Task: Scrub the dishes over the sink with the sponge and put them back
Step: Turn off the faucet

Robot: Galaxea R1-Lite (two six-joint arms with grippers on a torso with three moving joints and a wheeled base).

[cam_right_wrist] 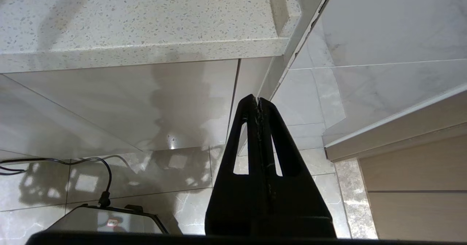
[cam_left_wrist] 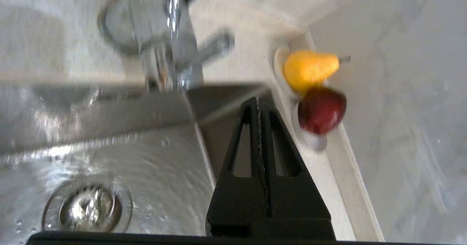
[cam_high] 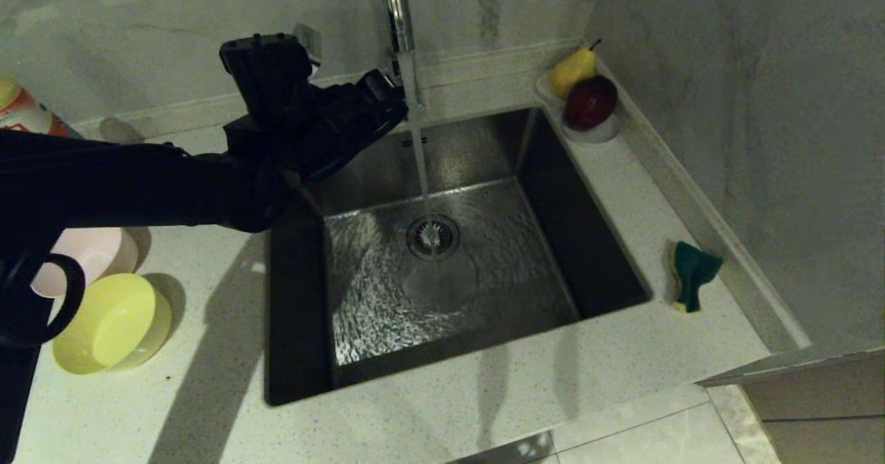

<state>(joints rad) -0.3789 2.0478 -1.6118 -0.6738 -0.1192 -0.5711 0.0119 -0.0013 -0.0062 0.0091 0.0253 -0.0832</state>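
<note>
Water runs from the chrome tap [cam_high: 395, 7] into the steel sink [cam_high: 525, 270]. My left gripper [cam_high: 395, 102] hangs shut and empty above the sink's back left corner, close beside the tap. The left wrist view shows its shut tips [cam_left_wrist: 258, 100] over the sink [cam_left_wrist: 109, 157], with the tap [cam_left_wrist: 175, 37] beyond. A pale pink bowl [cam_high: 97, 253] and a yellow bowl [cam_high: 110, 322] stand on the counter left of the sink, partly under my left arm. The sponge [cam_high: 691, 274], green face up, lies on the counter right of the sink. My right gripper [cam_right_wrist: 257, 100] hangs shut and empty in front of the counter edge.
Two white saucers [cam_high: 596, 133] with a yellow pear [cam_high: 572, 70] and a red apple [cam_high: 591, 101] sit at the sink's back right corner. A bottle [cam_high: 21, 111] stands at the far left. Walls close in behind and to the right.
</note>
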